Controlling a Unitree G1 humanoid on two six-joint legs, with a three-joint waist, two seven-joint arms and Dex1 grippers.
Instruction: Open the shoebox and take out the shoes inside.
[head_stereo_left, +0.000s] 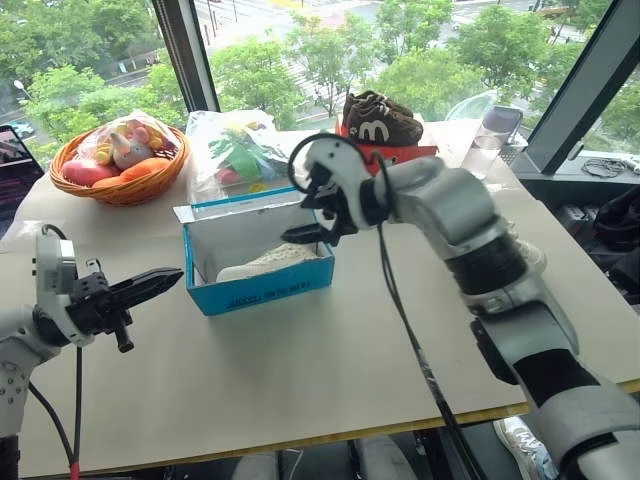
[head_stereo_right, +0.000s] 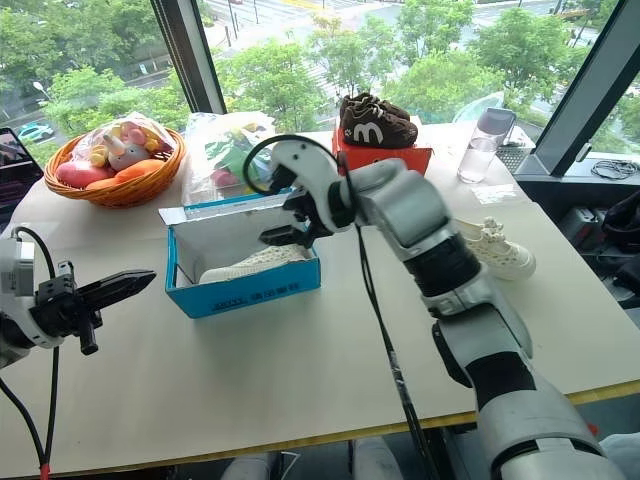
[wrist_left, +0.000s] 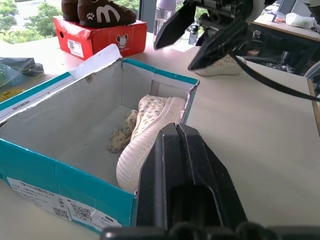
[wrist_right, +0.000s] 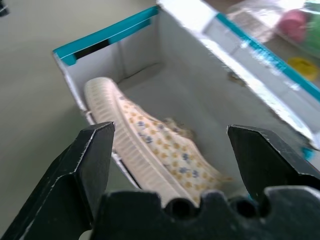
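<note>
1. The blue shoebox (head_stereo_left: 258, 262) is seen open on the tabletop (head_stereo_left: 330, 370), one cream shoe (wrist_right: 150, 150) lying on its side inside; the other shoe (head_stereo_right: 497, 250) rests on the tabletop beyond the right arm.
2. The right gripper (wrist_right: 170, 150) is held wide open and empty above the boxed shoe.
3. The left gripper (head_stereo_left: 150, 285) is kept closed, empty, well clear of the box.
4. The shoe is judged light and soft-sided; a hold across its firmer sole and midfoot is favoured.

The two eye views look down from the robot's head at the table (head_stereo_left: 300, 380), while each wrist view looks along its own fingers from very near, and all four share the open shoebox (head_stereo_left: 262, 285).
</note>
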